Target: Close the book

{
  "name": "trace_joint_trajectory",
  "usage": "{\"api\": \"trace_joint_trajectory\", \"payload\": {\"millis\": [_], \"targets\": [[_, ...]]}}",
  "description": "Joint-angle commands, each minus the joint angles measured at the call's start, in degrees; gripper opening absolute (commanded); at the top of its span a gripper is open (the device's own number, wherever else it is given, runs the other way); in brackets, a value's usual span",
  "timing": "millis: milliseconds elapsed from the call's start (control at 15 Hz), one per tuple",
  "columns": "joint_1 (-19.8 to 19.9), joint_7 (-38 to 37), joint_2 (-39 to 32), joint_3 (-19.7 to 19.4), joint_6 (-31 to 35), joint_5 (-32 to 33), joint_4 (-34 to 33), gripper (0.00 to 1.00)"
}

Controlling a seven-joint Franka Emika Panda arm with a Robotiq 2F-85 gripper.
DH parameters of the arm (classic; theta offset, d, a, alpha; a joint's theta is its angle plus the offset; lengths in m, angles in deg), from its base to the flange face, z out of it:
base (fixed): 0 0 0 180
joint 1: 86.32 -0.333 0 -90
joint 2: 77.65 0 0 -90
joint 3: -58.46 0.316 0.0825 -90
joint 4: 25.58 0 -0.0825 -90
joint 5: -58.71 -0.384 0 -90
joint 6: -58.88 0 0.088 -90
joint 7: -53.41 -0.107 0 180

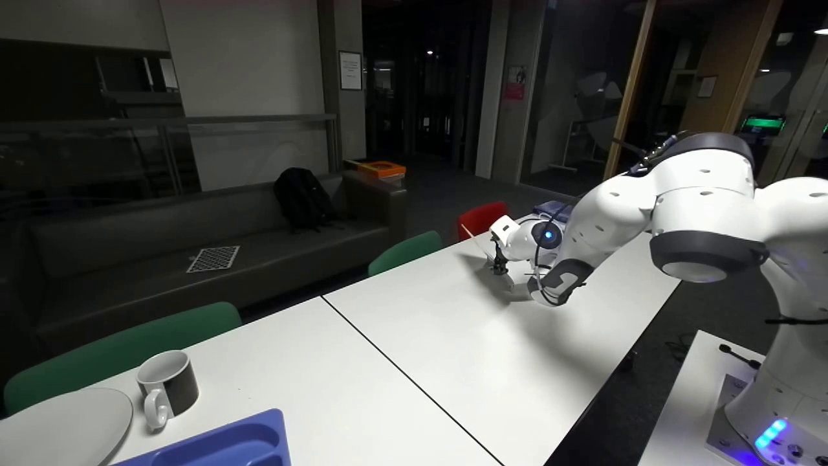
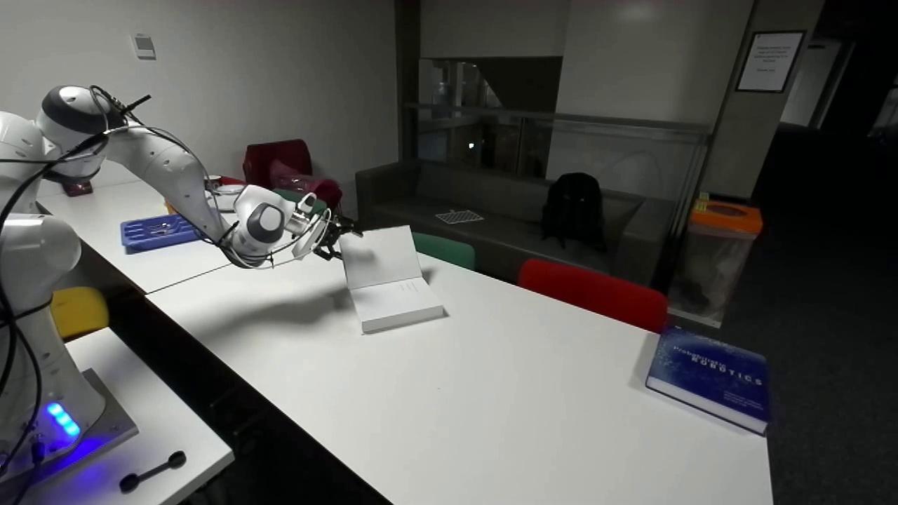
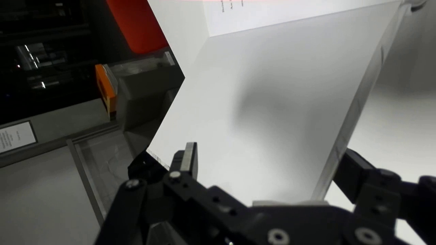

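In an exterior view the white book (image 2: 387, 284) is lying open on the table (image 2: 519, 407), close to the far edge, its block of pages (image 2: 396, 305) resting flat and its cover (image 2: 382, 257) standing raised at the far side, tilting back; a few short lines of print are showing on the right part of the page; the arm (image 2: 161, 168) is hanging over the table from the left, and the claw (image 3: 269, 158) is sitting just beside the cover's upper left corner; in the wrist view its fingers (image 3: 192, 161) are standing wide apart, with the pale cover spreading between them, though I cannot tell whether either finger is touching it; a blue book (image 2: 710, 379) is lying closed at the right end of the table, well apart from the white book; in an exterior view a mug (image 1: 169, 385) is standing at the near left, just beside a plate (image 1: 65, 424), with a blue tray (image 1: 217, 437) lying near both of them; in both exterior views a red chair (image 2: 596, 294) and a green chair (image 2: 445, 250) are standing along the table's far edge, and a black backpack (image 2: 574, 210) is resting on the sofa (image 2: 484, 193) farther back.
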Motion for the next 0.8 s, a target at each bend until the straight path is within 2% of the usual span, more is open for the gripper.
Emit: {"api": "trace_joint_trajectory", "payload": {"millis": [0, 200, 733], "targets": [[-3.34, -4.62, -3.85, -4.01, 0.48, -1.41, 2.38, 1.00], [-3.89, -5.53, -5.65, -5.00, 0.11, -3.77, 2.67, 1.00], [-4.81, -11.20, -7.38, -6.83, -0.99, -3.83, 3.80, 1.00]]}}
